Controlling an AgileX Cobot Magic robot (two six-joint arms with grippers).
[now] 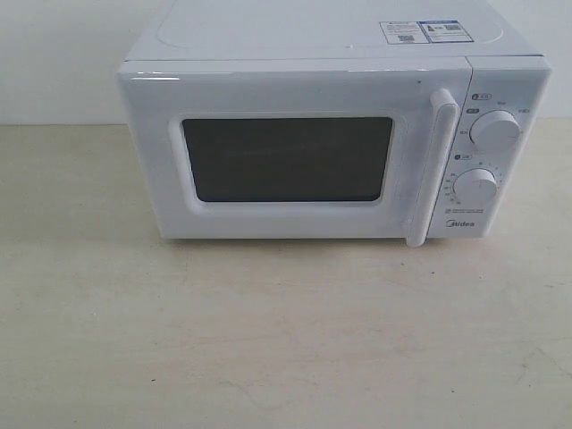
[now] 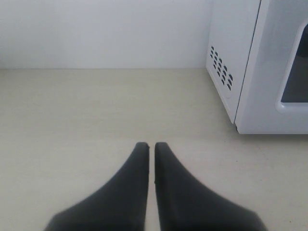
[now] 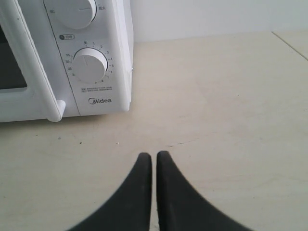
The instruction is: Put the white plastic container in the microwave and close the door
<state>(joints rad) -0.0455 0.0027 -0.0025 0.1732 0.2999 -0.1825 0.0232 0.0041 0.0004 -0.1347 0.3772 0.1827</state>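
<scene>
Exterior view: the microwave (image 1: 313,40) stands on the table (image 1: 268,340), its door (image 1: 286,89) shut flush.

Left wrist view: my left end effector (image 2: 151,145) is closed and empty above the table, near the microwave's vented side.

Right wrist view: my right end effector (image 3: 154,155) is closed and empty, near the lower dial (image 3: 90,67).

Right gripper (image 3: 154,156): black fingers pressed together, nothing between them, poised over the beige worktop (image 3: 226,96). Microwave (image 3: 120,57) ahead, control-panel corner in frame: numbered dial (image 3: 90,67), Midea logo (image 3: 100,100) beneath, second dial (image 3: 72,10) above. Door (image 3: 14,103) flush with panel; bar handle (image 3: 33,72) alongside.
</scene>
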